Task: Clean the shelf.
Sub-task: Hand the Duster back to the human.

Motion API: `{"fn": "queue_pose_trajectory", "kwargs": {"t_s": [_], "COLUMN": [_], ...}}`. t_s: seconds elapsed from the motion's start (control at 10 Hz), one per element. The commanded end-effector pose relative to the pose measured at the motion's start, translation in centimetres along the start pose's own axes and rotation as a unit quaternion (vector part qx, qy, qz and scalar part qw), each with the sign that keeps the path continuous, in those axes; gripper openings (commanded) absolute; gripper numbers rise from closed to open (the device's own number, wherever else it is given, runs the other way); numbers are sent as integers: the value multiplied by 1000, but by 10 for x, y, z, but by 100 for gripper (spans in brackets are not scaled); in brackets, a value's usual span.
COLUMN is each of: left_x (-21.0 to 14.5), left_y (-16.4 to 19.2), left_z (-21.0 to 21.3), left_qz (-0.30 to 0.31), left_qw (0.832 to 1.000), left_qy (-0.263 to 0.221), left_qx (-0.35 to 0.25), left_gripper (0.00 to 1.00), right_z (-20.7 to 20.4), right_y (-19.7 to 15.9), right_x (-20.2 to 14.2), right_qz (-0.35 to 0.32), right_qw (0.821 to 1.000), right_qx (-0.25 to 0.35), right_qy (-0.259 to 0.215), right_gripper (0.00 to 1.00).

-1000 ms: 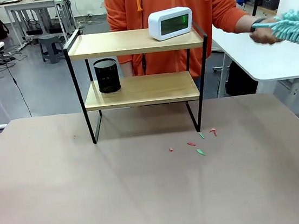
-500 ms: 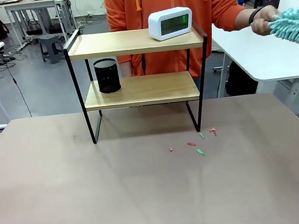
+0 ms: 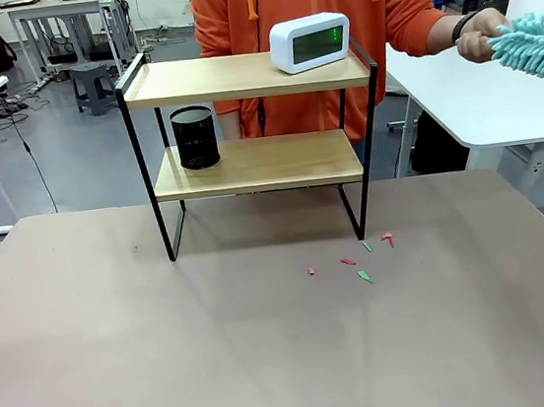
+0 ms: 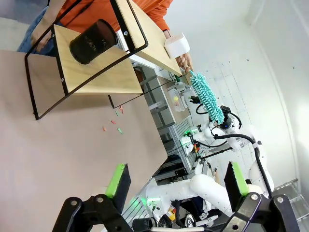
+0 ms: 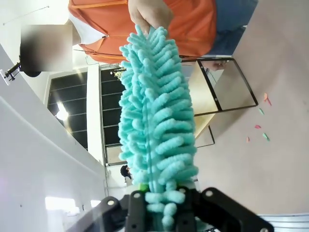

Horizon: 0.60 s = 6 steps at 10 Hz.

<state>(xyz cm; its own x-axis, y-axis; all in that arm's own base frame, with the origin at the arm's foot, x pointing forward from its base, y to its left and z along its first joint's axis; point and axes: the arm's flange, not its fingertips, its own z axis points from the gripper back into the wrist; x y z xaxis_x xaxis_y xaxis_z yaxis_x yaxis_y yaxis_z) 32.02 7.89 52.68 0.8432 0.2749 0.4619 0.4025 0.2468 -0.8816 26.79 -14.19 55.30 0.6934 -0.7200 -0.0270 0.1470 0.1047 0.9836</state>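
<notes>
While the shelf (image 3: 253,126) stands at upper centre of the front view on the beige tabletop (image 3: 271,353), a white digital clock (image 3: 310,42) sits toward the right end of its top board and a black mesh cup (image 3: 194,137) stands at the left end of its lower board. A few small red and green scraps (image 3: 359,262) lie on the tabletop just in front of the shelf's right front leg. Behind the shelf stands a person in an orange hoodie (image 3: 309,20), whose hand (image 3: 478,37) at the upper right edge grips one end of a teal fluffy duster (image 3: 536,47).

In the right wrist view, the right gripper (image 5: 161,205) sits at the bottom centre with the duster's lower end lying between its fingers, and the person's hand closes on the top end; whether the fingers clamp the duster or have let go of it cannot be told. In the left wrist view, the left gripper (image 4: 176,181) at the bottom has its green pads (image 4: 116,178) spread wide with nothing between them.
</notes>
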Motion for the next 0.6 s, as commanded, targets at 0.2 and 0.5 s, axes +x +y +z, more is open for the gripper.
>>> {"fn": "queue_pose_trajectory", "kwargs": {"t_s": [0.2, 0.5], "left_x": [0, 0], "left_y": [-1, -1], "left_z": [1, 1], "left_qz": [-5, -5], "left_qw": [1000, 1000], "left_qy": [-1, -1], "left_qx": [-1, -1], "left_gripper": [100, 100], "right_z": [-1, 3], "right_y": [0, 1], "right_x": [0, -4], "right_qz": [0, 0], "right_qw": [1000, 1000], "right_qx": [-4, -3], "right_qy": [7, 7], "right_gripper": [100, 100]}}
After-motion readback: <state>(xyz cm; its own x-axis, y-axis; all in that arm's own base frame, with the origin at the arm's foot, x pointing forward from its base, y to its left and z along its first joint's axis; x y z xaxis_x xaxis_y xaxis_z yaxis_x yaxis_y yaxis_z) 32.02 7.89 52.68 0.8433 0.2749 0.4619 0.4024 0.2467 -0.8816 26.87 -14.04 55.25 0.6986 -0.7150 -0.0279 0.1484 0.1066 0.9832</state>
